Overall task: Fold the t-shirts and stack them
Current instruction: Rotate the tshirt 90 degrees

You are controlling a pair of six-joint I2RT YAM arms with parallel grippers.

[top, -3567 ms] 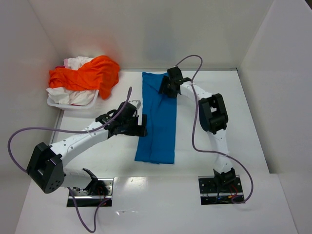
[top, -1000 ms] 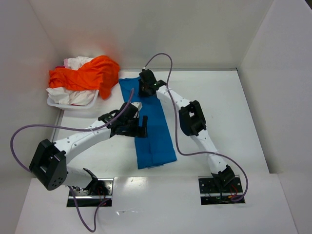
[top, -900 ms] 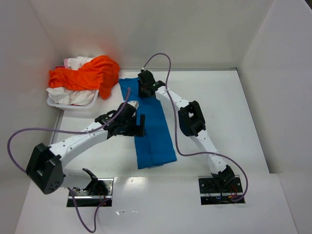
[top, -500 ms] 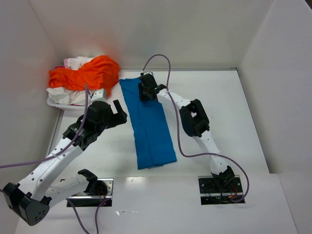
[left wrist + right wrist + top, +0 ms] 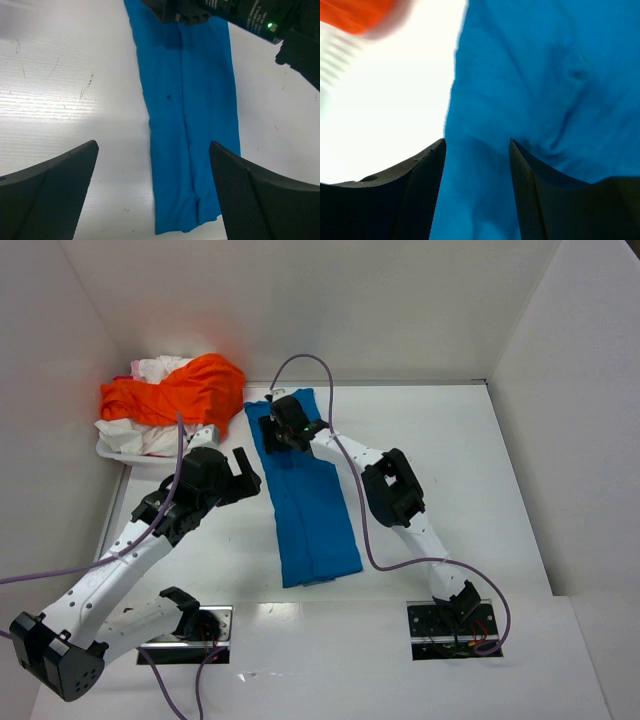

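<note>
The white worktop [image 5: 480, 490] carries everything, walled in by white panels. On it, left of centre, the blue t-shirt [image 5: 312, 515] lies flat, folded into a long narrow strip that runs from the far side toward the arm bases, its near end skewed a little to the right. A lengthwise crease runs down its middle in the left wrist view.

In the far left corner an orange t-shirt [image 5: 190, 390] is heaped over white t-shirts [image 5: 158, 368] in a white basket [image 5: 150, 452], near the blue strip's far end but apart from it.

The right arm [image 5: 395, 490] reaches across to the far end of the blue t-shirt. The left arm [image 5: 120, 560] stretches up the left side.

The right fingers [image 5: 274, 430] hover over the strip's far left edge, parted, with blue cloth showing flat in the gap and nothing pinched. The left fingers [image 5: 246, 468] are spread wide and empty, raised above the worktop just left of the strip.
</note>
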